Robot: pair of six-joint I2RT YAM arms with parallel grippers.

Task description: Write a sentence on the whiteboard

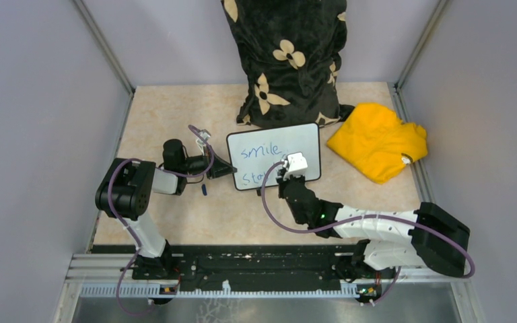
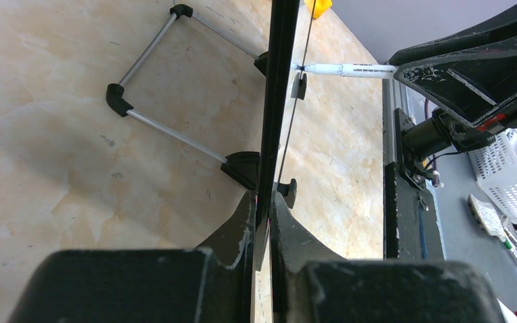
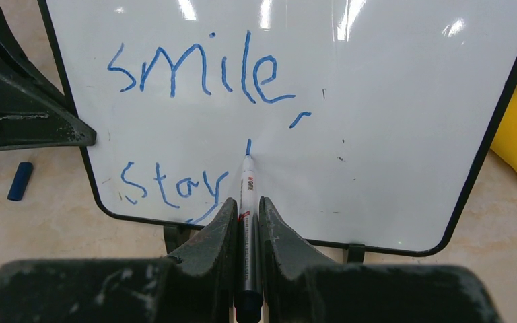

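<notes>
The whiteboard (image 1: 306, 138) stands tilted mid-table on small black feet. Its sentence in blue reads "smile," (image 3: 195, 67) on top and "stay" (image 3: 171, 185) below, with a short fresh stroke right of "stay". My left gripper (image 1: 221, 168) is shut on the board's left edge; in the left wrist view the thin dark frame (image 2: 279, 81) runs between its fingers (image 2: 246, 215). My right gripper (image 3: 246, 202) is shut on a white marker (image 3: 246, 182), whose tip touches the board at that stroke. In the left wrist view the marker (image 2: 350, 69) meets the board from the right.
A black pillow with cream flowers (image 1: 289, 60) stands behind the board. A yellow cloth (image 1: 377, 141) lies to its right. A blue marker cap (image 1: 204, 190) lies left of the board near my left gripper. The board's wire stand (image 2: 168, 128) reaches out behind it. Grey walls enclose the table.
</notes>
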